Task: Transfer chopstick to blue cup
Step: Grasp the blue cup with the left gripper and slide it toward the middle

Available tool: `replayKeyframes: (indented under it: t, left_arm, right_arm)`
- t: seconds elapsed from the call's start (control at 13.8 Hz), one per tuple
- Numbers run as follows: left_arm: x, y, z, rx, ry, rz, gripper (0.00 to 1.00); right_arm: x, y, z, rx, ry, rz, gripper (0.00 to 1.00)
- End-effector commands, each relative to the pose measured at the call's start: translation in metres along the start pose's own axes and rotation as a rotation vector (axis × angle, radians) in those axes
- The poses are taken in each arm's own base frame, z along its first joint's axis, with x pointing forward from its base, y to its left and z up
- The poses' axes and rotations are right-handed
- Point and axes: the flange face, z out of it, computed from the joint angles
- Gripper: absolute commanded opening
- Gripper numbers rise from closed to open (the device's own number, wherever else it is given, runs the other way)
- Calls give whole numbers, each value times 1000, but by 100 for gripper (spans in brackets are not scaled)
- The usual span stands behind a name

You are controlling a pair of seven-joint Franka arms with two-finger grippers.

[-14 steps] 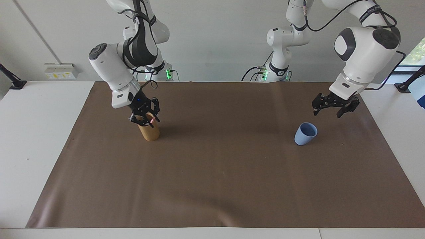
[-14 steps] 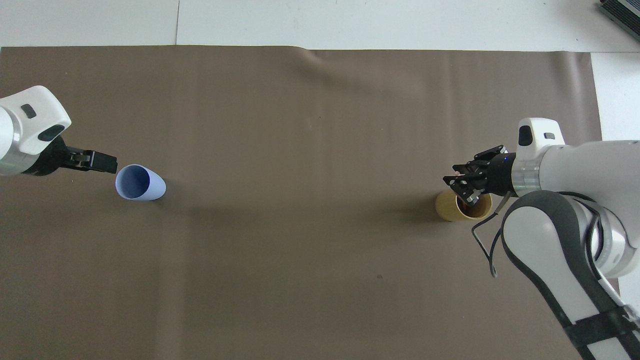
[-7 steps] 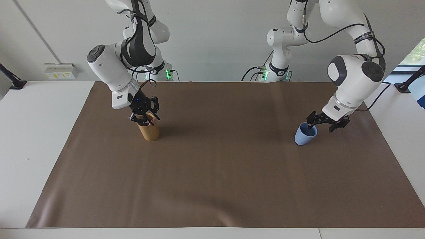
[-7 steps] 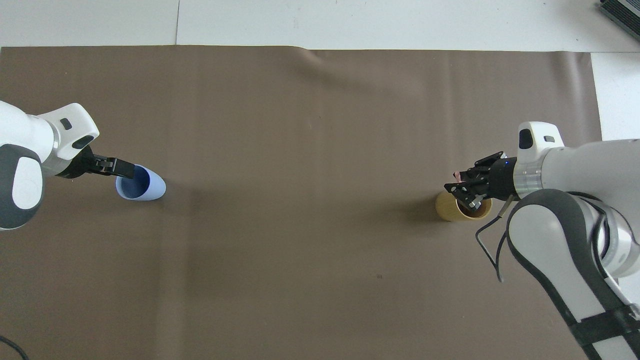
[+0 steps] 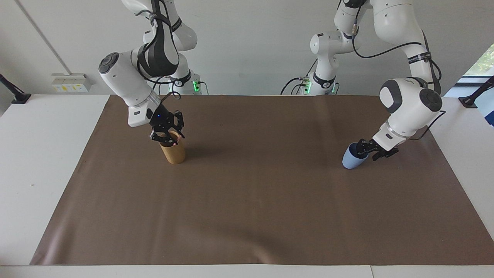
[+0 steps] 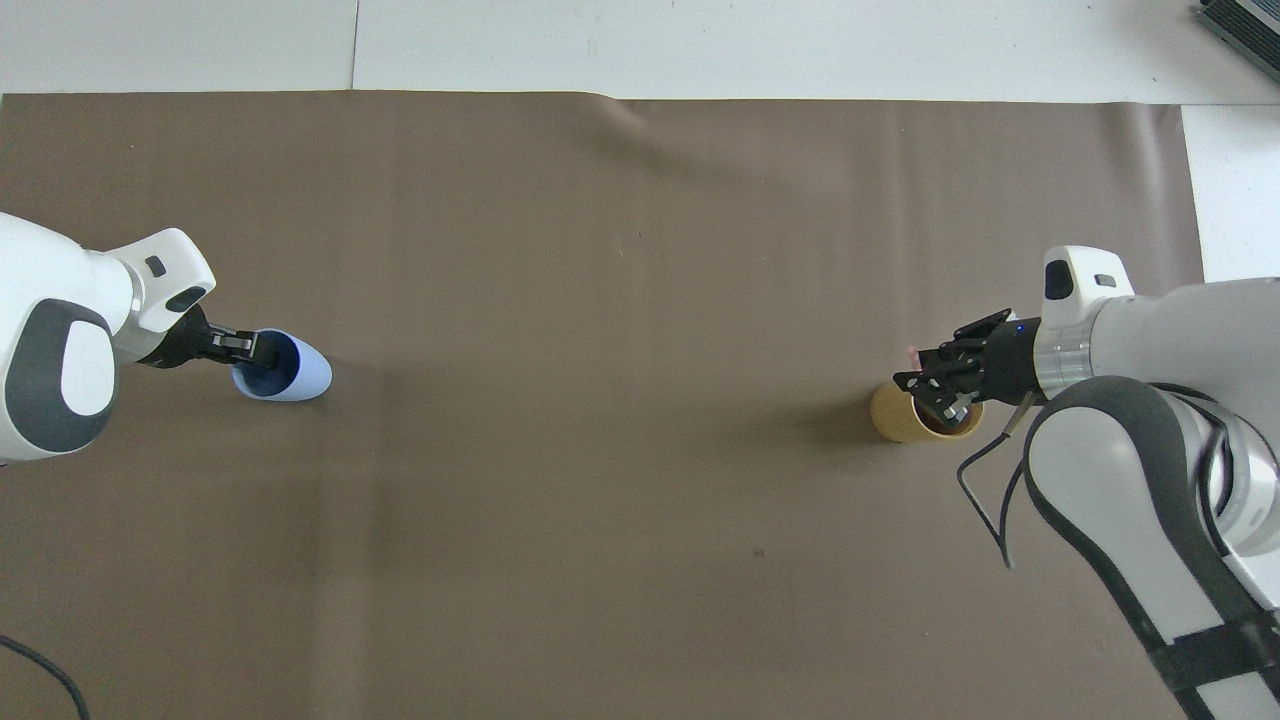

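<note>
The right gripper [image 5: 168,138] sits at the mouth of the tan holder [image 5: 173,152], toward the right arm's end of the brown mat [image 5: 247,216] on the counter [image 5: 42,162]. A speck of pink, the chopstick [image 5: 176,144], shows at the holder's rim by this gripper's fingers; the rest is hidden, so whether the fingers are pinching it or merely beside it I cannot tell, nor how far apart they stand. The left gripper [image 5: 364,148] is down at the rim of the blue cup [image 5: 352,159], toward the left arm's end and well apart from the holder; one finger seems to reach inside the mouth and one outside, but whether they have clamped the wall I cannot tell. The cup stands upright on the mat. The step in hand looks like the double pick-up: one arm taking the chopstick from the holder, the other securing the cup. Next the right arm needs a firm pinch and a straight upward pull clear of the rim, while the left arm steadies or carries the cup to meet it.
</note>
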Motion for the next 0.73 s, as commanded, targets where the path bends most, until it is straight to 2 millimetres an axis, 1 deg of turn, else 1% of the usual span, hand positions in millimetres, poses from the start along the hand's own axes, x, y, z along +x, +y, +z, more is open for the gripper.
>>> replayKeyframes:
  t: [0.0,0.07,0.15,0.22,0.29,0.36,0.44,0.65]
  left_arm:
    - [-11,3,-1,-69,-27,-15,0]
    - [-12,4,-2,-113,-40,-30,0]
    - [-11,6,-7,-119,-36,-18,0]
    - [-9,11,-18,-117,-19,-18,0]
    - [-7,20,-32,-116,-8,-13,0]
    - [-5,32,-45,-114,-2,-35,0]
    - [-3,59,-52,-108,5,-48,0]
    - [5,144,-46,-94,17,-112,0]
  right_arm:
    - [-3,-2,-6,32,13,43,31]
    - [-3,-4,-6,40,8,55,29]
    - [-3,-5,-8,40,8,61,27]
    - [-3,-5,-8,41,7,61,26]
    - [-3,-5,-8,41,7,61,26]
    - [-4,-4,-9,41,8,63,23]
    - [-3,-5,-8,41,7,61,22]
    - [-2,-5,-10,38,11,64,15]
